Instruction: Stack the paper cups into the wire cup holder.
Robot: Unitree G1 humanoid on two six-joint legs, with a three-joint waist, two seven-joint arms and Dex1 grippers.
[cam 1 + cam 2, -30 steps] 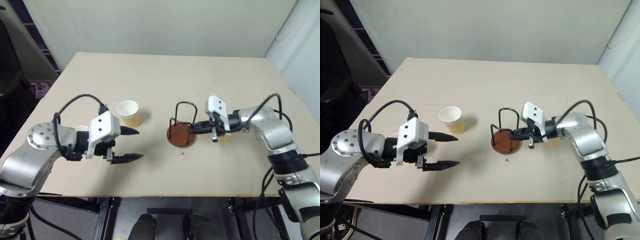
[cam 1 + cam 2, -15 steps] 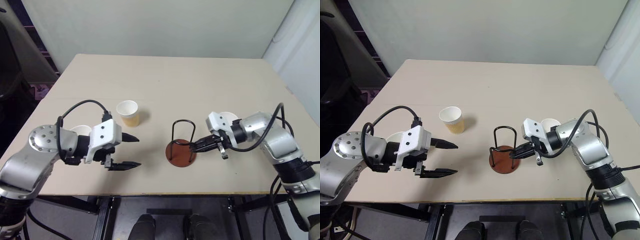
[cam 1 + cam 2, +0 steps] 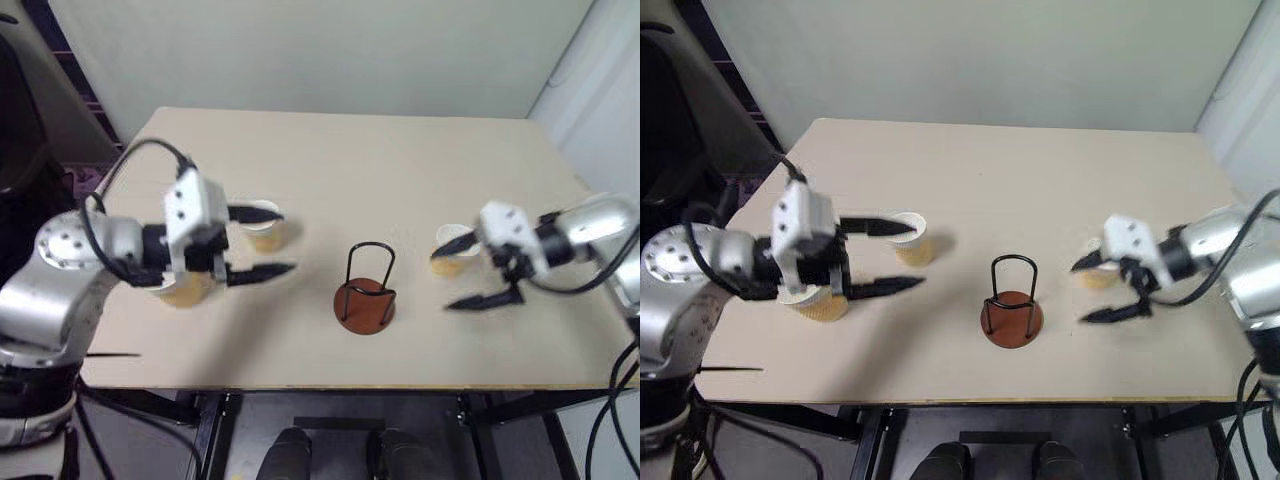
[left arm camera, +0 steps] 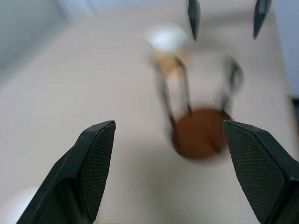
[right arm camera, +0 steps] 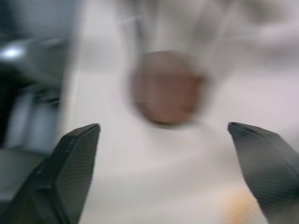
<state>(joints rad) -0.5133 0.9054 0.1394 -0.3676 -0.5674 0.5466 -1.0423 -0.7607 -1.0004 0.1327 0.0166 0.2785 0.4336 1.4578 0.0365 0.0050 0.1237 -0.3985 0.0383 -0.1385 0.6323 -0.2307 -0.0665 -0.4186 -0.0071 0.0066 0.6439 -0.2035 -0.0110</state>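
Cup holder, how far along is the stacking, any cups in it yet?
None yet. The holder stands empty mid-table. Nothing is in hand: the left pincer and right pincer are both open and hold nothing. All three cups are still on the table: one by the left pincer, one partly hidden under the left arm, one by the right pincer. All the stacking is left.

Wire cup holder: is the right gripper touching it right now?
Apart. In the right eye view the right gripper, fingers open, sits clear of the wire cup holder, with bare table between them.
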